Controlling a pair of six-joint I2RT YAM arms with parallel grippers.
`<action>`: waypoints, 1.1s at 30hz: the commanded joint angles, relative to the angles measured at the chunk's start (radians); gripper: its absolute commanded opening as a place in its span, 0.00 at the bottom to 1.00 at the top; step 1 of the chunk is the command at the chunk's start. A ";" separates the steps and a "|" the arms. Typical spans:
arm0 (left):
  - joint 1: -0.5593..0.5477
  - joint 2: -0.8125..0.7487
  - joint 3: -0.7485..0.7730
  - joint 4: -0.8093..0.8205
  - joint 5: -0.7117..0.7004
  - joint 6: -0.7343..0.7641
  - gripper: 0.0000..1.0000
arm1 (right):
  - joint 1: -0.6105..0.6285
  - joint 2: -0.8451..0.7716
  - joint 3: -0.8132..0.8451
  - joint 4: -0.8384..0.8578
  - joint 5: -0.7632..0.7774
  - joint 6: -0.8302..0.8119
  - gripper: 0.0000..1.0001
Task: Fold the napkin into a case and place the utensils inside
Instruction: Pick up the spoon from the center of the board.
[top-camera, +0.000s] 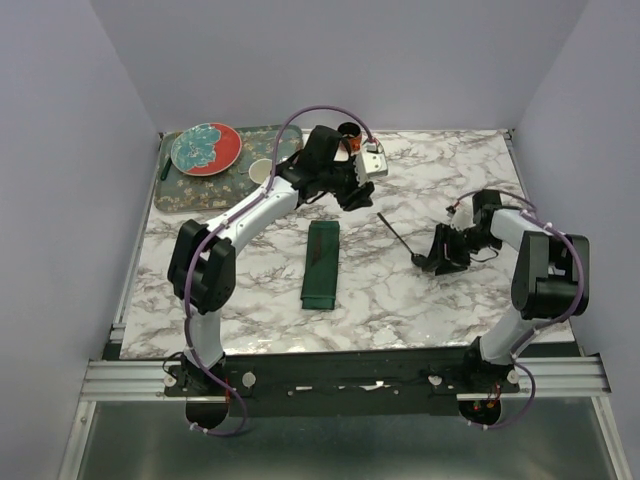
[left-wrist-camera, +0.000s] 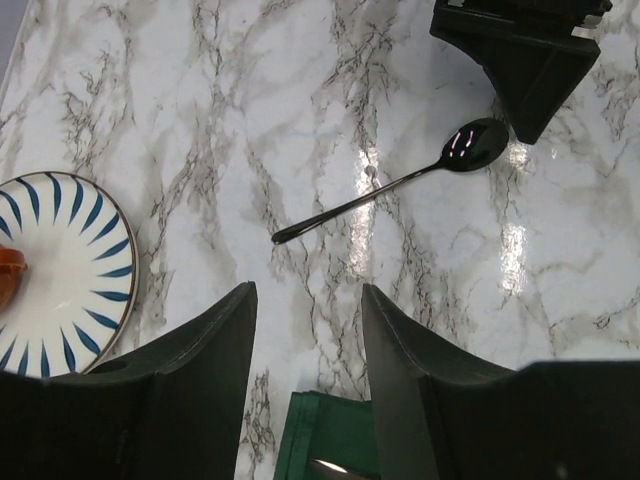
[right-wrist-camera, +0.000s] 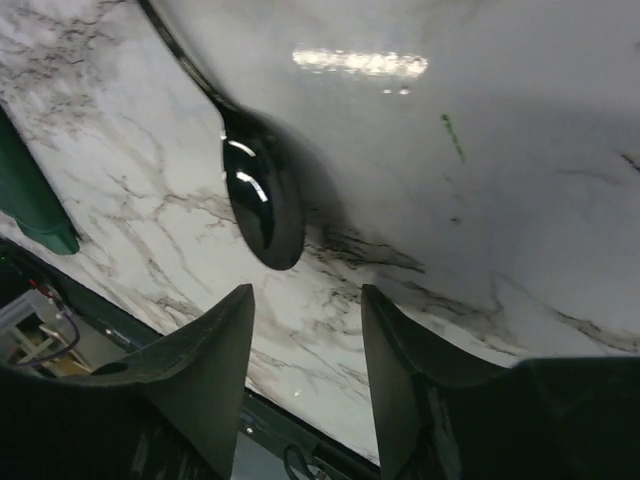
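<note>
slippage is the main worry at the right gripper (right-wrist-camera: 305, 296): its fingers stand about half apart with nothing between them. the bowl of a dark shiny spoon (right-wrist-camera: 262, 205) lies flat on the marble table (right-wrist-camera: 480, 150) just ahead of the tips, handle running away beyond it. a thin, glossy piece flush on a hard top gives the pads little to bite, so a pinch could skate it sideways or flip it out. the left gripper (left-wrist-camera: 307, 292) is also roughly half open and empty. the case (left-wrist-camera: 335, 440), the napkin folded into a long green strip, lies just behind its fingertips, one end showing in the gap between them, and a striped plate (left-wrist-camera: 70, 270) sits off the outer side of one finger. part of a dark shiny utensil shows on the case, and i cannot tell whether it is already in the pocket. nothing pins the cloth, so pushing anything in could drag it or open the fold.
</note>
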 joint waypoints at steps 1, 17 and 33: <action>0.005 -0.058 -0.063 0.076 -0.037 -0.036 0.56 | -0.028 0.099 0.037 0.009 -0.030 0.049 0.52; -0.021 -0.110 -0.132 -0.025 0.015 0.257 0.55 | -0.051 0.089 0.100 -0.006 -0.059 0.023 0.01; -0.045 -0.098 -0.112 -0.033 -0.004 0.228 0.54 | -0.092 0.196 0.115 0.104 -0.131 0.162 0.41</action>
